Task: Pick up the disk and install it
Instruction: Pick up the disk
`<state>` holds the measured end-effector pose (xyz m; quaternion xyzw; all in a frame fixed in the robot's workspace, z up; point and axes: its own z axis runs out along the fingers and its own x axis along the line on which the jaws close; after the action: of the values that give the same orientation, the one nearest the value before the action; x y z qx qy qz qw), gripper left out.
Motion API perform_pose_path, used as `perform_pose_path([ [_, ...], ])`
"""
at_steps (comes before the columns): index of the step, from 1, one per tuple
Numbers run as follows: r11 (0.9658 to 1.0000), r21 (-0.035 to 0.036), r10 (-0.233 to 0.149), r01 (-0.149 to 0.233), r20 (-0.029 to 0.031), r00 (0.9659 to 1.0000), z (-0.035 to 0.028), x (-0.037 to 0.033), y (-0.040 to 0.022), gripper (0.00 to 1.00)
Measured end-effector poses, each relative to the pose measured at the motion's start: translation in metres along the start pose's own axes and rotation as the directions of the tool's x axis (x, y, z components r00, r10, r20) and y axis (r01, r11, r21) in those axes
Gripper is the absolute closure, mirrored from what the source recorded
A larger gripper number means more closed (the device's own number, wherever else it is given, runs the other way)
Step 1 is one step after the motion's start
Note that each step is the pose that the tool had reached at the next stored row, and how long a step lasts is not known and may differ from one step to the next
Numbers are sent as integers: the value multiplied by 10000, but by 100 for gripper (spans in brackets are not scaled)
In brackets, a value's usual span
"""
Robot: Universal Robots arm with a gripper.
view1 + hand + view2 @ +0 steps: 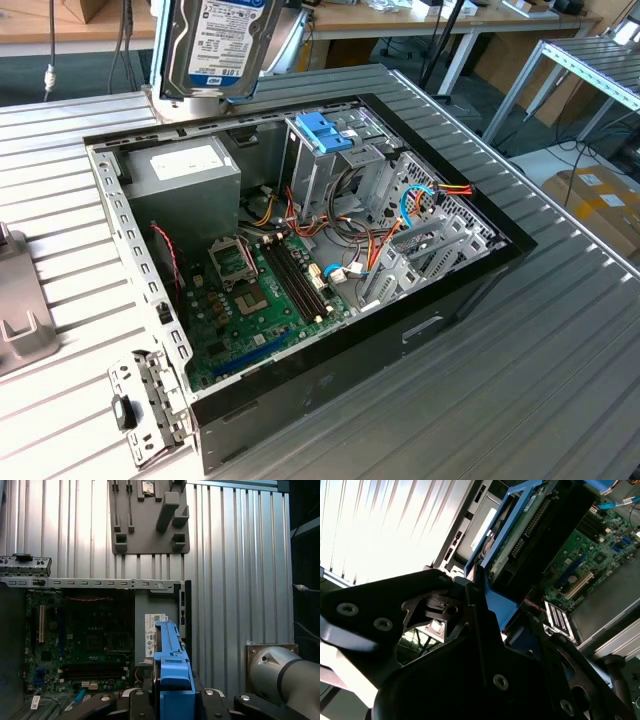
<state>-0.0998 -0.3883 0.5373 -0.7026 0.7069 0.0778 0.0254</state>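
Now the tool [172, 705] is clamped on the disk [212, 45], which hangs on edge above the case [400, 340], by its power supply [185, 165]. Carrying it well, I judge, means a firm grip and the disk kept square to the case's drive cage [320, 180]

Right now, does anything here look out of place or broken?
Nothing looks broken. The disk hangs on edge in the gripper over the open computer case, and a small metal bracket lies on the table at the case's corner.
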Motion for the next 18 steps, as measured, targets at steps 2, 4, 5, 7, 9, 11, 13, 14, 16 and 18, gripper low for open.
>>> perform_pose_path([
  [2,10000,0,0,0,0,10000,-2,9,-15,63],
  [4,10000,0,0,0,0,10000,-4,17,-27,63],
  [5,10000,0,0,0,1,10000,-5,20,-32,63],
  [7,10000,0,0,0,0,10000,-7,27,-42,63],
  [9,10000,0,0,0,0,10000,-8,33,-53,63],
  [11,10000,0,0,0,0,10000,-10,39,-64,63],
  [13,10000,0,0,0,1,10000,-12,47,-75,63],
  [14,10000,0,0,0,-1,10000,-13,49,-79,63],
  [16,10000,0,0,0,0,10000,-16,64,-99,63],
  [18,10000,0,0,0,0,10000,-19,77,-117,63],
])
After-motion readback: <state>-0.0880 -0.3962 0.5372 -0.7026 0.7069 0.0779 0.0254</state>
